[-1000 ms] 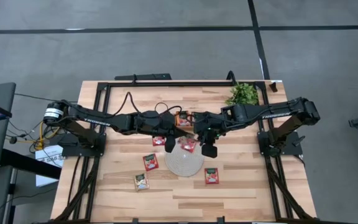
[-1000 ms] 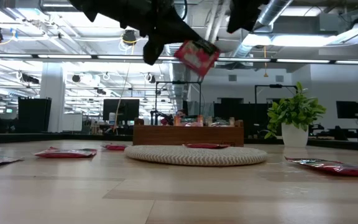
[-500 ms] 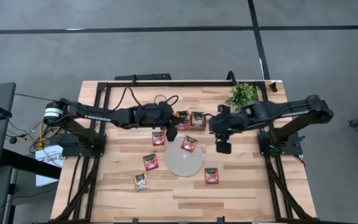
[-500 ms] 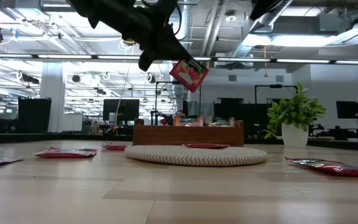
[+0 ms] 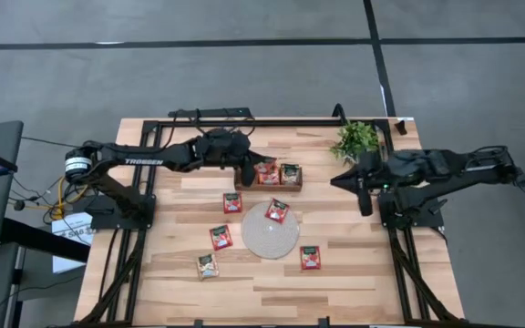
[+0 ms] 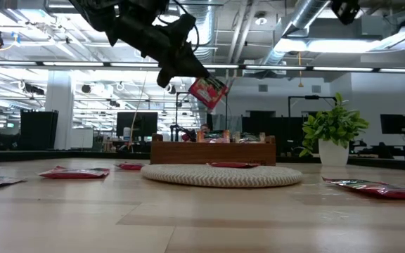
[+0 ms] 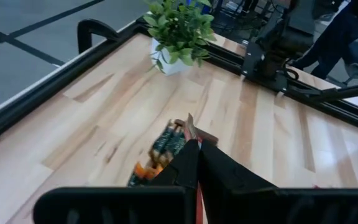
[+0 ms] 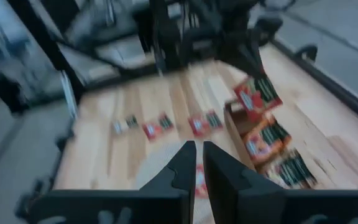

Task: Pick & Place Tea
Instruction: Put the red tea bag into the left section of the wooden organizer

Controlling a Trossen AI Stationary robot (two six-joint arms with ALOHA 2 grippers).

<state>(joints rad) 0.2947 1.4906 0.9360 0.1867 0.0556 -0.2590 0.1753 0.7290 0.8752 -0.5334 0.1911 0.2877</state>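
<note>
My left gripper (image 6: 188, 72) is shut on a red-orange tea sachet (image 6: 208, 92) and hangs over the brown wooden tray (image 5: 269, 176), which holds other sachets (image 5: 290, 173). One sachet (image 5: 277, 211) lies flat on the round mat (image 5: 272, 231). Several more lie flat on the table: (image 5: 232, 202), (image 5: 221, 237), (image 5: 207, 266), (image 5: 310, 258). My right gripper (image 5: 365, 193) is shut and empty, drawn back near the table's right side, beside the plant. My left gripper pinches the sachet by its upper edge (image 6: 197, 82) between the two fingertips, coming slantwise from above and from the table's left. The sachet hangs tilted below the fingers, lifted clear above the tray. In the left wrist view it shows edge-on (image 7: 190, 126) past the fingertips.
A small potted plant (image 5: 357, 138) stands at the far right of the table, close to my right arm. A black frame (image 5: 244, 120) runs along the far edge and both sides. Bare wood lies along the near edge (image 5: 272, 292).
My left gripper has carried the sachet from above the mat toward the far edge, and now holds it over the tray. My right gripper has pulled away from the mat toward the table's right edge. The sachets on the table and mat have stayed put.
</note>
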